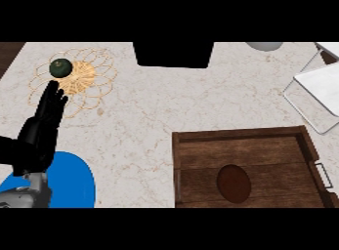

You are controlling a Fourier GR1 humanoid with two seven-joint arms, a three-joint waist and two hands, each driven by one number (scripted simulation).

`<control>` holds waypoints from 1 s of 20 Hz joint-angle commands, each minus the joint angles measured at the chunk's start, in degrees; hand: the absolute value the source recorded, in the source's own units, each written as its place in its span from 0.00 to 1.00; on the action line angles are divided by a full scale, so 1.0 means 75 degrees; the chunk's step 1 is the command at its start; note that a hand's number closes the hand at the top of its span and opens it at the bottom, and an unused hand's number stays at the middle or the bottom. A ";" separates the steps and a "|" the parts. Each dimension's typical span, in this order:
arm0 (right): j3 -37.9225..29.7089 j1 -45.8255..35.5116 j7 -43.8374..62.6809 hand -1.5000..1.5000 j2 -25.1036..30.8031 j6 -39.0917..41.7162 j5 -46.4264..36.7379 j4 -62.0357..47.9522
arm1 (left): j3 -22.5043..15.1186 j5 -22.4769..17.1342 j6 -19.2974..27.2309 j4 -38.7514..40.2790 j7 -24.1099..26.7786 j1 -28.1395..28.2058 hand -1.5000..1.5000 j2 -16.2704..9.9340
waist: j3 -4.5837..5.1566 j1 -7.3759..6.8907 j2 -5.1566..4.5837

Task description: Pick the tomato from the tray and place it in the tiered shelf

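Plainly, the left hand (38,132), fingers (53,100) straight and together, should leave the wire trivet (74,80) for the tomato (234,183) in the tray (247,139).

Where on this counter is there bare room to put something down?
The widest bare marble lies between the wire basket, the wooden tray and the white shelf. The left side is crowded: the left hand reaches over the basket, above a blue plate.
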State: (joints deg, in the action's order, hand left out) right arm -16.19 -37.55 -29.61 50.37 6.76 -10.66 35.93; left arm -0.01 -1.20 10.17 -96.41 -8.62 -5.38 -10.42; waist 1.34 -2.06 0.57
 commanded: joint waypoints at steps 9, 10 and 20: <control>0.0065 -0.0775 0.0256 0.00 -0.0211 0.0851 -0.0098 -0.1613 | 0.0190 -0.0162 -0.0143 0.0079 -0.0081 -0.0197 0.50 -0.0086 | -0.0198 -0.0110 -0.0206; 0.0089 -0.0850 0.0221 0.00 -0.0443 0.0748 -0.0104 -0.1621 | 0.0134 -0.0155 -0.0161 0.0055 -0.0301 -0.0290 0.50 -0.0101 | -0.0201 -0.0113 -0.0204; -0.0940 -0.1726 0.0040 0.00 0.0187 0.1436 0.0672 -0.2593 | 0.0046 0.0045 0.0065 0.0030 -0.0127 -0.0058 0.50 0.0150 | -0.0200 -0.0062 -0.0185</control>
State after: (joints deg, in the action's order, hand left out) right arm -20.18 -48.42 -31.88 51.13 17.87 -7.83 21.31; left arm 0.82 -1.03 10.11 -95.64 -9.67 -6.99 -10.36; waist 0.92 -2.36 -0.11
